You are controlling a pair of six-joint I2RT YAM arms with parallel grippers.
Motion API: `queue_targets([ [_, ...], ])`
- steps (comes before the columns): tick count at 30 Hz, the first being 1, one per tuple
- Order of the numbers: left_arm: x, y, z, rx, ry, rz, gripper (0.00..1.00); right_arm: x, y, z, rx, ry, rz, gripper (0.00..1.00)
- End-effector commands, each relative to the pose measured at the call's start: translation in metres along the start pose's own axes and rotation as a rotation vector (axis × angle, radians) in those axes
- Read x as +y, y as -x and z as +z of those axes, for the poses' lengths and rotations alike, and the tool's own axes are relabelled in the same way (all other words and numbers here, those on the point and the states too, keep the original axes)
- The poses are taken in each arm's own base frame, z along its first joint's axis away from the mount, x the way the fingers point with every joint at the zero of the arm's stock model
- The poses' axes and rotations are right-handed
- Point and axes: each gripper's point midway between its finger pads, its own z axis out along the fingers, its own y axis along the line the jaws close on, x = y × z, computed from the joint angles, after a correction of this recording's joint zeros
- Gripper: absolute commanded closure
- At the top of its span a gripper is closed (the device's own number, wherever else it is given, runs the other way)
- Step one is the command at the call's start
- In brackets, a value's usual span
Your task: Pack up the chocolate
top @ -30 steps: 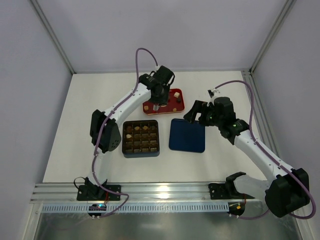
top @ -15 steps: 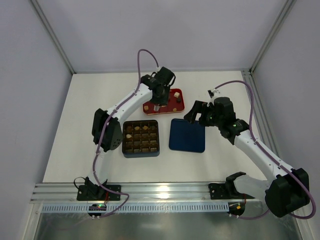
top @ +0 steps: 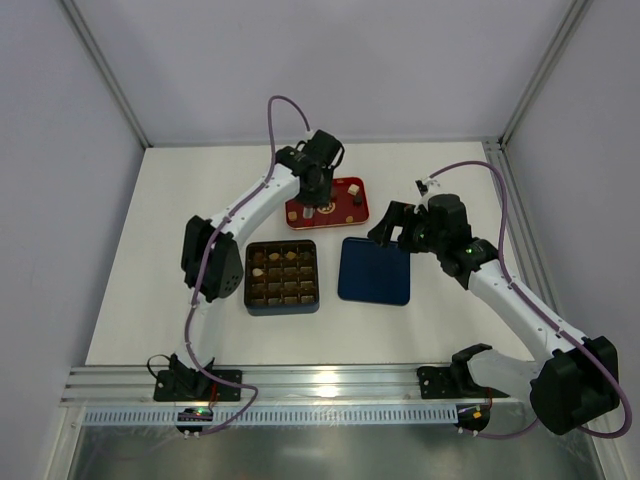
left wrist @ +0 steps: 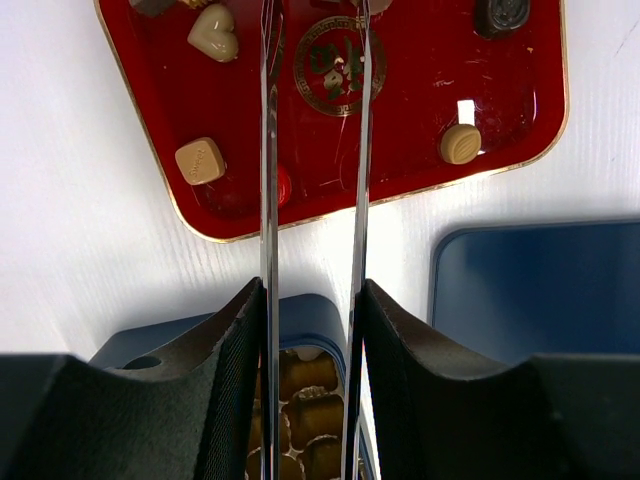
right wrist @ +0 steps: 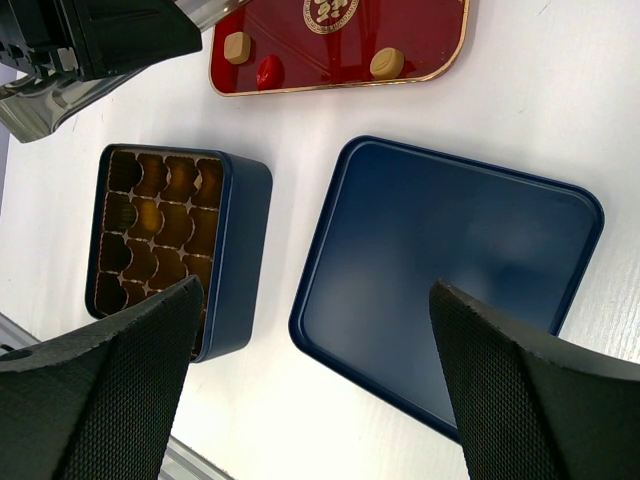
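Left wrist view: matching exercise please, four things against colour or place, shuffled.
1 heart-shaped chocolate
2 square chocolate
3 lid
4 box

a flat navy, lower right of view
b cream, upper left of the tray
c brown compartments, bottom centre
d tan, near the tray's left rim

Pairs: 1-b, 2-d, 3-a, 4-c

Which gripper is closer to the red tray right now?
Left. The left gripper hangs over the red tray; the right gripper is off it, by the blue lid.
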Motion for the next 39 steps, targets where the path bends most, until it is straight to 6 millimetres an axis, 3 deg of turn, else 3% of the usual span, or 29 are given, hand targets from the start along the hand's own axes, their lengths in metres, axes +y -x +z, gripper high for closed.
queue_targets([
  [1, -0.003, 0.029, -0.006, -0.093, -0.017, -0.034, 0.58, 0.007, 0.012, -0.004, -0.043, 0.019, -0.024, 0.06],
  [26, 0.008, 0.026, 0.007, -0.071, 0.002, -0.047, 0.59, 0.005, 0.007, 0.001, -0.025, 0.017, -0.022, 0.06],
  [39, 0.002, 0.018, 0.016, -0.028, -0.025, -0.018, 0.62, 0.004, 0.006, 0.001, -0.023, 0.015, -0.019, 0.06],
])
